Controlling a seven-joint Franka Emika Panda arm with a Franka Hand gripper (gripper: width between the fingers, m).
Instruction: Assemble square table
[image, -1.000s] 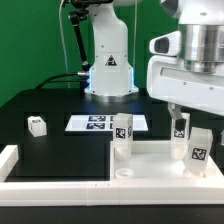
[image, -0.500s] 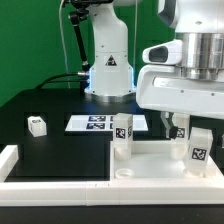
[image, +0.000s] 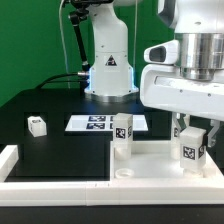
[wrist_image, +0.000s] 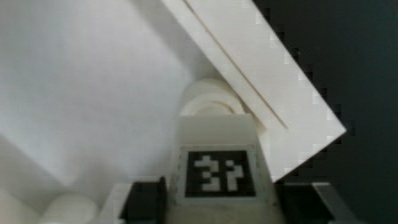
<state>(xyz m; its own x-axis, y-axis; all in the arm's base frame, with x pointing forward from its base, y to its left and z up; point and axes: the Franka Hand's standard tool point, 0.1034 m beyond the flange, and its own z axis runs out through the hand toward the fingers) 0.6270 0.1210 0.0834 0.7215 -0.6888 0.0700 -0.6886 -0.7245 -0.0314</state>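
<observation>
The exterior view is bright and evenly lit; my white arm (image: 195, 85) glares while the black table (image: 50, 150) swallows light. My wrist view is blurred: the leg (wrist_image: 222, 135) looks soft, grey shadow beside it, my fingers (wrist_image: 150, 205) dark smudges.

I've brought the arm down over the exterior view's right end of the large white square plastic panel (image: 150, 162). The jaws, which hung higher a second ago, now sit on either side of the small white tagged block leg (image: 194, 148) standing upright there. They have also drawn in from wide to close against its sides, but I can't tell whether they actually pinch it.
</observation>
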